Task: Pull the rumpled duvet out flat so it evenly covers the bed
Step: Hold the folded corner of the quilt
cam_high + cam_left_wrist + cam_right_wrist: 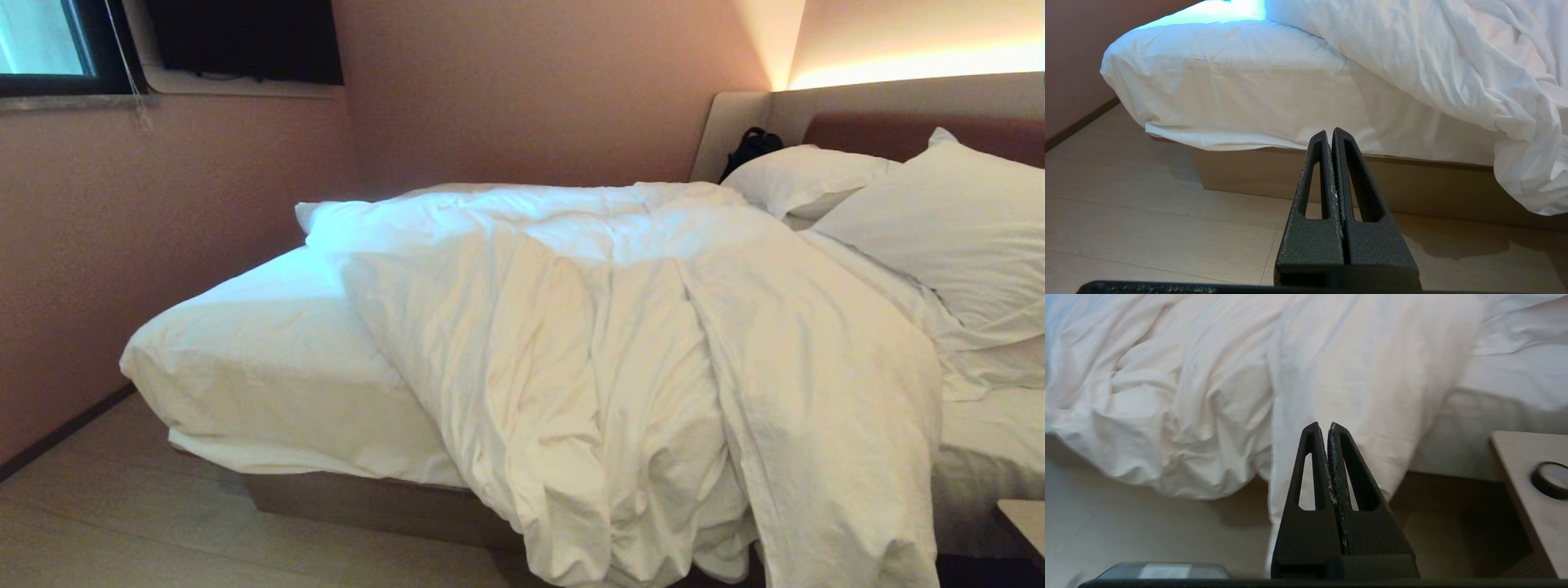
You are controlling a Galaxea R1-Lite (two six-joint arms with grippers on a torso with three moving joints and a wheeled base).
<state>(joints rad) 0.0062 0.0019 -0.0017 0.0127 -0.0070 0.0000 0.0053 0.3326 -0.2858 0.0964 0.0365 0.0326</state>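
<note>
Bed (pixel 269 359): low, tan base, white sheet on mattress, headboard at far right. Holds, top to foot:
- Pillows (pixel 947 229), 2 pcs, white, propped vs headboard; black bag (pixel 751 147) behind the farther one, in headboard corner.
- Duvet (pixel 620 343): white, rumpled, bunched across mid-bed. Near side slumps over mattress edge, hanging toward the floor in two lobes. Foot end of mattress left bare, sheet showing.

Edges/room: duvet's far edge lies along the wall side; foot corner of bed sits near the left wall, narrow strip of floor between. Bedside table (pixel 1531 490) just beside the hanging duvet at head end, round dark item (pixel 1551 479) on top. Open floor (pixel 122 523) along the near side.

Grippers:
- L gripper (pixel 1330 134): fingers pressed together, holding nothing, well above floor, aimed at bed base below the bare mattress; apart from bed.
- R gripper (pixel 1323 428): fingers pressed together, nothing held, facing the hanging duvet lobe; contact w/ cloth can't tell.

Surface/room: pale wood-look floor, pinkish walls, dark skirting, window (pixel 49 41) upper left, dark screen (pixel 245 41) beside it, warm light strip over headboard.
</note>
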